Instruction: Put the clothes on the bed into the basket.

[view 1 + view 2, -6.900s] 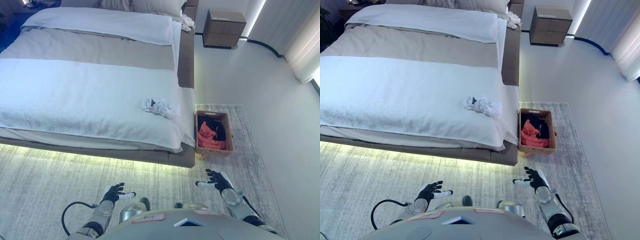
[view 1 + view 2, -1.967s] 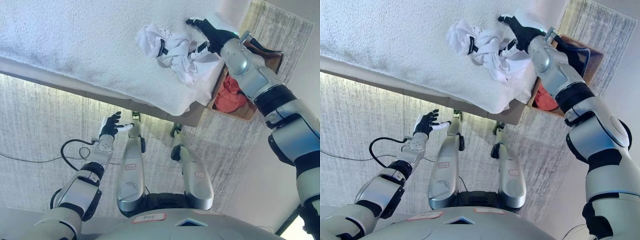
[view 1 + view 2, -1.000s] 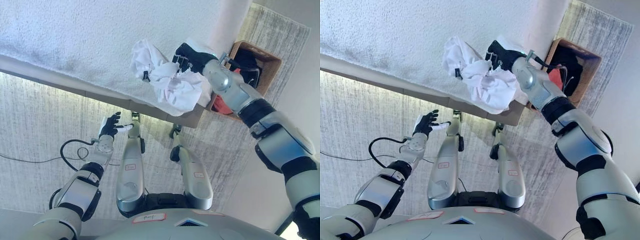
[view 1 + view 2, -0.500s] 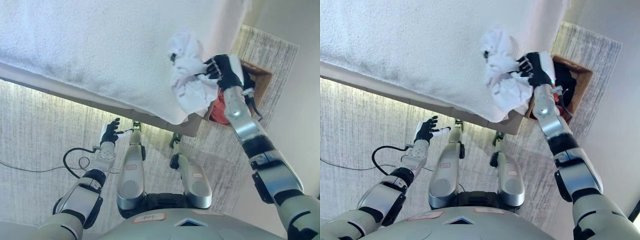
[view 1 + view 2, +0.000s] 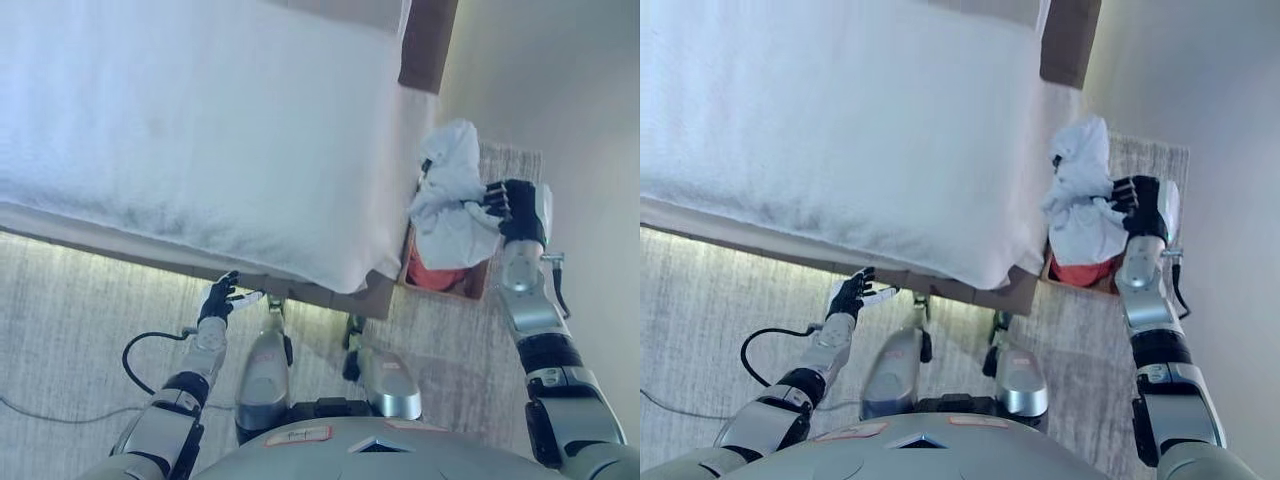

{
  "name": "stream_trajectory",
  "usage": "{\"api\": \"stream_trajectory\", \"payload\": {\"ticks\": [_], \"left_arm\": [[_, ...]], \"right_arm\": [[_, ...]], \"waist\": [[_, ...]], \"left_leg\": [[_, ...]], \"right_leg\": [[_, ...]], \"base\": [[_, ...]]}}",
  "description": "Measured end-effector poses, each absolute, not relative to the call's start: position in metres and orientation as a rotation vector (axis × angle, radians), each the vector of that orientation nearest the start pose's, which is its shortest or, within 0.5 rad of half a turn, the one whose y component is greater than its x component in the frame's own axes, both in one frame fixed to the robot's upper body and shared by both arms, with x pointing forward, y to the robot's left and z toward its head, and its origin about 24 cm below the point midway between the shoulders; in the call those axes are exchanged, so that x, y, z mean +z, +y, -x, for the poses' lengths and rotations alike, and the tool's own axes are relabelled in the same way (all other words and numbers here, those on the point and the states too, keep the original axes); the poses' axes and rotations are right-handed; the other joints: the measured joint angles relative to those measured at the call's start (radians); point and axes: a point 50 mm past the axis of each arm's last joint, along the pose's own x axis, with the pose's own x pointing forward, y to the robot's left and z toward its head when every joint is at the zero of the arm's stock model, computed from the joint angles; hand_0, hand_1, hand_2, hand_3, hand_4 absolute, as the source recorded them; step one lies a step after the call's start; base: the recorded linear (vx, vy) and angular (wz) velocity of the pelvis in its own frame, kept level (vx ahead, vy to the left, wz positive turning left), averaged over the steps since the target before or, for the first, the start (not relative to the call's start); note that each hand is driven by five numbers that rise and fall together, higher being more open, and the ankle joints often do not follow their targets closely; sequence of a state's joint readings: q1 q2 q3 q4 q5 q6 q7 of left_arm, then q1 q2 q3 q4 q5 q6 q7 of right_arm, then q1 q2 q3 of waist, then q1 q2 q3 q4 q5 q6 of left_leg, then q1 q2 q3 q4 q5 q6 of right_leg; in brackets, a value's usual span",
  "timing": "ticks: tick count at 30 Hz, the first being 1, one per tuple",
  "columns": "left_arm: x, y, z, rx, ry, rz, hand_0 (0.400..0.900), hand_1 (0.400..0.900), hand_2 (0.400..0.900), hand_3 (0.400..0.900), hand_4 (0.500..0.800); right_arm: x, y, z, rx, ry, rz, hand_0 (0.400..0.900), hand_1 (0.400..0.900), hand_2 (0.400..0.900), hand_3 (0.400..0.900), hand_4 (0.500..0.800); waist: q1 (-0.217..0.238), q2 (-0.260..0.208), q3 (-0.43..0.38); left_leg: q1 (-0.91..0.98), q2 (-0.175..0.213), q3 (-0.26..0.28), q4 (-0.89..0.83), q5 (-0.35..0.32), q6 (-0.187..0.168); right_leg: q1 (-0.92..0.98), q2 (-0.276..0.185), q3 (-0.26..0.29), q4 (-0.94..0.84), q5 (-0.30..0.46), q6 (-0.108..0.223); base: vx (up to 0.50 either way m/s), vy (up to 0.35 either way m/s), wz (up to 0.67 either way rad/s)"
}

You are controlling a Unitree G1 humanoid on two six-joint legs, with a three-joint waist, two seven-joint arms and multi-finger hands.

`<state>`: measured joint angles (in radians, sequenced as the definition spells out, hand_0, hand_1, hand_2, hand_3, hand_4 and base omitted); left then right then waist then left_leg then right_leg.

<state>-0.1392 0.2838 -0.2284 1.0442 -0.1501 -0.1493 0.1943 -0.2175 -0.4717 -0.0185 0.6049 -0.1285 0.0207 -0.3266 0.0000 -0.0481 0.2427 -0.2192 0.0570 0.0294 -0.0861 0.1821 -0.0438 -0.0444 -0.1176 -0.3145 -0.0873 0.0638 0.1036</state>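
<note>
A crumpled white garment (image 5: 449, 198) hangs in the air above the brown basket (image 5: 470, 289), which stands on the rug beside the bed's corner. My right hand (image 5: 515, 208) is shut on the garment's right side and holds it over the basket. A red-orange piece of clothing (image 5: 433, 273) shows inside the basket under the white one. My left hand (image 5: 217, 298) hovers low at the bed's front edge, fingers spread and holding nothing. The white bed cover (image 5: 190, 130) has no clothes on the part I see.
The bed's brown frame (image 5: 427, 45) runs along the right side, with its corner (image 5: 375, 297) touching the basket's left. A grey patterned rug (image 5: 455, 350) lies under the basket. Pale bare floor (image 5: 560, 110) stretches to the right.
My right hand has carried the white garment rightward off the bed's edge to above the basket. The camera has also shifted, showing less of the bed than at first. The left hand has moved too.
</note>
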Motion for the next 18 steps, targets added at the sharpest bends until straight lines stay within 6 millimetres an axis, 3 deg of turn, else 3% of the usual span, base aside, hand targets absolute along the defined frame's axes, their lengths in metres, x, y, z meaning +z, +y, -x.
{"api": "stream_trajectory", "payload": {"ticks": [7,13,18], "left_arm": [[-0.128,0.236,-0.161,0.164,0.842,-0.319,0.9,0.9,0.9,0.9,0.8],[-0.137,0.237,-0.141,0.16,0.912,-0.314,0.9,0.9,0.9,0.9,0.8],[-0.139,0.239,-0.137,0.156,0.938,-0.315,0.9,0.9,0.9,0.9,0.8]], "right_arm": [[-0.033,-0.332,-0.234,-0.536,0.57,0.604,0.4,0.4,0.4,0.4,0.5],[-0.04,-0.358,-0.214,-0.612,0.687,0.586,0.4,0.4,0.4,0.4,0.5],[-0.043,-0.37,-0.207,-0.657,0.76,0.538,0.4,0.4,0.4,0.4,0.5]], "waist": [[0.003,0.015,-0.098],[-0.001,0.026,-0.119],[0.001,0.032,-0.146]], "left_leg": [[0.031,-0.003,-0.001,-0.007,-0.01,0.004],[0.04,-0.002,0.0,-0.007,-0.011,0.005],[0.044,-0.001,0.0,-0.007,-0.011,0.006]], "right_leg": [[0.032,-0.003,-0.003,0.0,-0.016,0.001],[0.038,-0.001,-0.001,0.0,-0.016,0.0],[0.042,-0.001,-0.001,0.0,-0.019,0.003]], "base": [[0.06,-0.002,0.0],[0.03,-0.009,0.0],[0.01,-0.008,0.01]]}}
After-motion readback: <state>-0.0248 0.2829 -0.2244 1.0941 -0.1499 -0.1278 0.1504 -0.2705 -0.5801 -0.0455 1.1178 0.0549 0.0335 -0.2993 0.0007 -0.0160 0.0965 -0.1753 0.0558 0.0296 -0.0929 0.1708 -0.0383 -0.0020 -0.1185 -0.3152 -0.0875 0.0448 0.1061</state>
